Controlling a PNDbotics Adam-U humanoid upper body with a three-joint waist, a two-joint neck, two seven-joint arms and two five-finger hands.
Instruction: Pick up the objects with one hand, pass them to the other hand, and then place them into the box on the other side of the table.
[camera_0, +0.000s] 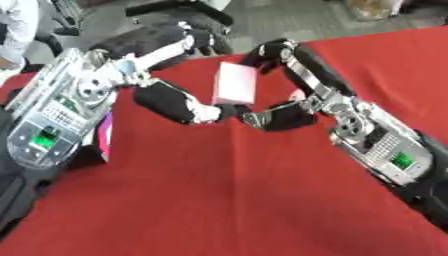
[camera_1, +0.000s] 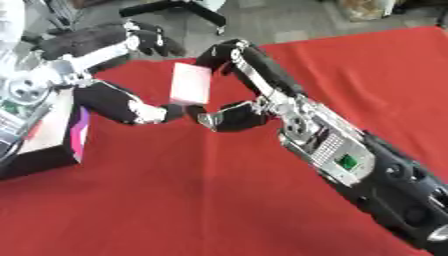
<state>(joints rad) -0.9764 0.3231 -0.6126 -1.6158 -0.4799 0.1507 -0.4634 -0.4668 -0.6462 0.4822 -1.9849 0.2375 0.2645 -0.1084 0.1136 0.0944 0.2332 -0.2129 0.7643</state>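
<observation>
Red tablecloth (camera_0: 227, 200) seen from above, two black-and-silver arms meeting over its far middle. Between them, a pale pink block, upright and a little tilted, off the cloth.

Right hand (camera_0: 289, 80) curled round the block's right side: fingers hooked over the top right corner, thumb under the lower edge. Left hand (camera_0: 188, 107) wide open, only its thumb at the block's lower left corner, the tip touching or nearly touching the right thumb there. Not clear whether the left thumb is pressing the block or only meeting it. Judged step: the hand-over, mid-air, near the middle of the table.

At the left edge, partly under the left forearm, a box (camera_1: 61, 135) with pale top and a purple stripe on its side. Likely the target, though its opening is hidden.

Risks from here, as judgement:
- Release by the right hand before the left has a true hold on that one corner: block drops onto the cloth.
- Hold at a single lower corner only: block likely to swing or twist once the right fingers let go.
- Thumb tips of both hands crowded under the block: possible snag on parting, tugging the block loose.
- Left forearm lying close over the box: a swing back toward it could knock the box or land the block on its rim.
</observation>
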